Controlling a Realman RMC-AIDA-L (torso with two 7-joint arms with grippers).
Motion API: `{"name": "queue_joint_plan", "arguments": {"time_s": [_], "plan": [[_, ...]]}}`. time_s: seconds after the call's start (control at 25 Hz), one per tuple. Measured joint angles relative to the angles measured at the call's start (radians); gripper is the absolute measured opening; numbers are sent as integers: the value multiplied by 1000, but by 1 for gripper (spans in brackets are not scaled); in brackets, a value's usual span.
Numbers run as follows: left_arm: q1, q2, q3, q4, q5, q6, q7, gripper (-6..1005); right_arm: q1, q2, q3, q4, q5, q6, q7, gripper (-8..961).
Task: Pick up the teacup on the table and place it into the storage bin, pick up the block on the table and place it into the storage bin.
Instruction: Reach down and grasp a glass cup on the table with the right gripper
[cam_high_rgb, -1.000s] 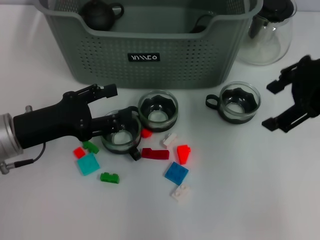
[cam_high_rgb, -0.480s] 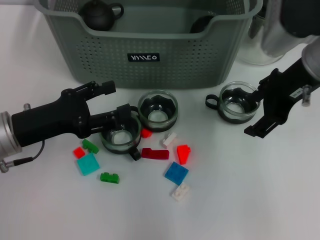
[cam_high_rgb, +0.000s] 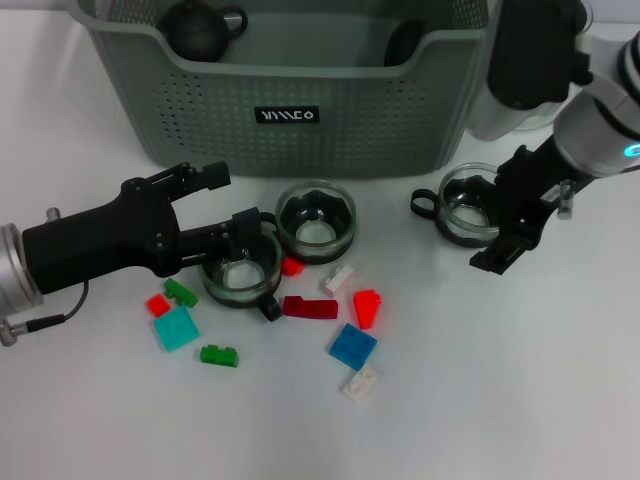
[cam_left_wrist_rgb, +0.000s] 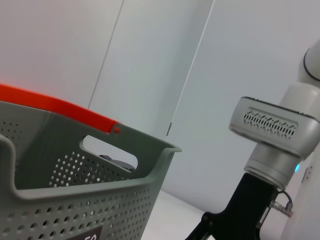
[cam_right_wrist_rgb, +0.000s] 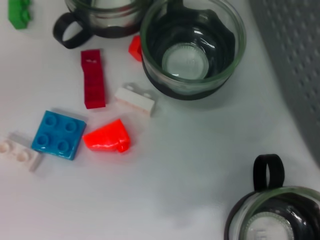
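Left hand (cam_high_rgb: 232, 210) above round glass teacup (cam_high_rgb: 241, 268) (black-handled), fingers apart

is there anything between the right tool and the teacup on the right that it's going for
Nothing visible. The right tool sits right beside that teacup with only bare table around them; the blocks and the other two cups lie off toward the left tool.

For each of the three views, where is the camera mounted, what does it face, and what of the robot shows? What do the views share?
Head view: looks down at the table; left gripper above a teacup, right gripper by another teacup, storage bin behind.
Left wrist view: low, facing sideways past the storage bin; only the right arm shows.
Right wrist view: looks down on teacups and blocks; no fingers visible.
Shared: middle teacup, blue block.
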Motion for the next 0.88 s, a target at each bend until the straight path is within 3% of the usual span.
{"name": "queue_joint_plan", "arguments": {"time_s": [0.72,0.88], "plan": [[1,0,0,0,0,-9,0,860,32,3,-72,127,6,121,22,847],[5,0,0,0,2,-20,1,860,41,3,-84,145,6,132,32,771]]}}
